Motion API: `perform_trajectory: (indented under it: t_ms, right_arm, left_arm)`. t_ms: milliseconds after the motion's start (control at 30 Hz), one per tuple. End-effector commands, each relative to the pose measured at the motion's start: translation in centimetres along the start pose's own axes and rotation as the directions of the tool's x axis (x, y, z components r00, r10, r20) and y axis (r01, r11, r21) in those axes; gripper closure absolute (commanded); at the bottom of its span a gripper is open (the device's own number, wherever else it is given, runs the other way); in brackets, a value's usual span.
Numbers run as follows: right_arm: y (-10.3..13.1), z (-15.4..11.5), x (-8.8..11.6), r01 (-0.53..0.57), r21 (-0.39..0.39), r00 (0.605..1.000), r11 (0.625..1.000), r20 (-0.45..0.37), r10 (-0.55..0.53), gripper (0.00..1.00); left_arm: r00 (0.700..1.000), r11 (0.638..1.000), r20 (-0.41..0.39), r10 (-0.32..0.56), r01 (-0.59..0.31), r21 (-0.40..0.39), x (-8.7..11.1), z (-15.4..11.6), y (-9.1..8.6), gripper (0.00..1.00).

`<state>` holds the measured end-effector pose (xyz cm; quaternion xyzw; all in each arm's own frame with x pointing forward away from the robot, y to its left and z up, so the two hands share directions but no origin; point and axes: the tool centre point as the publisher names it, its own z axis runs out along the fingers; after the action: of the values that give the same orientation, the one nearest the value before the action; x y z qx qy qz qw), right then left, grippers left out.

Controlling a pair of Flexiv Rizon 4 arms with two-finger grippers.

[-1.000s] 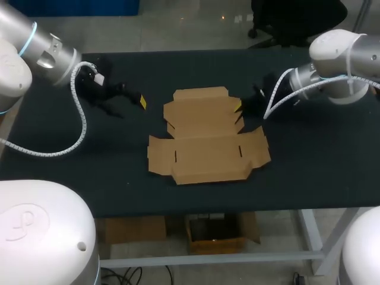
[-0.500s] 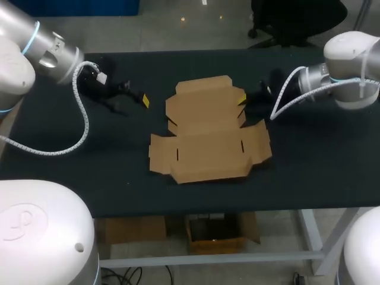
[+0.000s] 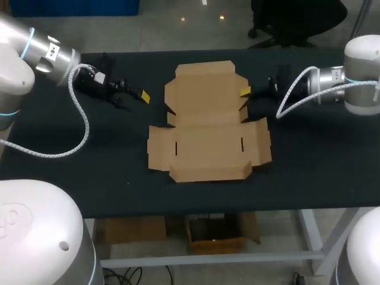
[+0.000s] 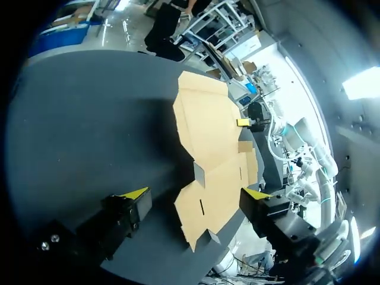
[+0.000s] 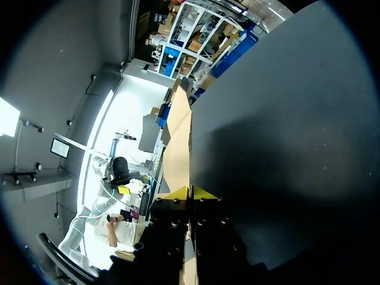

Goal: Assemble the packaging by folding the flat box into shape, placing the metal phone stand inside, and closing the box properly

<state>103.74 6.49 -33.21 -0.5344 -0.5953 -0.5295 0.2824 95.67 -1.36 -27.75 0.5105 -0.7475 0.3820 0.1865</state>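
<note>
Box [image 3: 208, 139] side edge is clamped between right fingers [image 3: 245, 91]; left fingers [image 4: 135, 195] spread, well away.

One box [image 3: 208, 127] is counted, unfolded between the two grippers, its back panel raised by the right one, on one table [image 3: 320, 160]. Two arms are counted: one left arm [image 3: 41, 50] and one right arm [image 3: 356, 83]. Two grippers are counted: the left gripper [image 3: 138, 97] and the right gripper [image 3: 248, 92]. Two yellow tips [image 4: 135, 193] are seen on each, four in all. Two slots [image 3: 176, 148] are counted in the box, ahead of the left gripper.
</note>
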Motion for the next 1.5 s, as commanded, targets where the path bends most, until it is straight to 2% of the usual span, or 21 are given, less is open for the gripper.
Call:
perform_trajectory:
  t_ms: [33, 467, 500, 533, 833, 900, 1133, 1500]
  right_arm:
    - [-0.2, -0.4, -0.2, 0.001, -0.002, 1.0, 1.0, -0.025, -0.001, 1.0]
    - [-0.2, -0.4, -0.2, 0.001, -0.002, 1.0, 1.0, -0.025, -0.001, 1.0]
    - [0.0, -0.3, -0.2, 0.014, -0.011, 0.999, 1.0, -0.044, -0.014, 1.0]
    - [0.0, -0.2, -0.1, 0.028, -0.017, 0.998, 0.999, -0.062, -0.029, 1.0]
    - [0.5, 0.0, 1.8, 0.121, -0.043, 0.985, 0.992, -0.116, -0.125, 1.0]
    - [0.6, -0.1, 1.9, 0.132, -0.048, 0.982, 0.99, -0.129, -0.137, 1.0]
    - [0.7, -0.3, 2.7, 0.178, -0.079, 0.969, 0.981, -0.159, -0.188, 1.0]
    - [1.5, 0.3, 3.6, 0.237, -0.107, 0.946, 0.966, -0.201, -0.254, 1.0]
  left_arm:
    - [1.0, 1.0, -0.008, 0.001, -0.001, -0.003, -0.2, 0.0, -0.1, 0.0]
    - [1.0, 1.0, -0.008, 0.001, -0.001, -0.003, -0.2, 0.0, -0.1, 0.0]
    - [1.0, 1.0, -0.008, 0.001, -0.001, -0.003, -0.2, 0.0, -0.1, 0.0]
    - [0.999, 1.0, -0.031, 0.018, -0.018, 0.002, -0.1, 0.3, -0.3, 0.0]
    - [0.99, 0.991, -0.049, 0.129, -0.128, 0.025, 0.4, 1.1, -2.2, 0.0]
    - [0.989, 0.989, -0.037, 0.143, -0.142, 0.045, 0.1, 1.2, -2.6, 0.0]
    - [0.974, 0.974, -0.084, 0.209, -0.2, 0.107, -0.1, 1.6, -4.0, 0.0]
    - [0.949, 0.955, -0.141, 0.283, -0.264, 0.136, 0.8, 3.1, -6.3, 0.0]
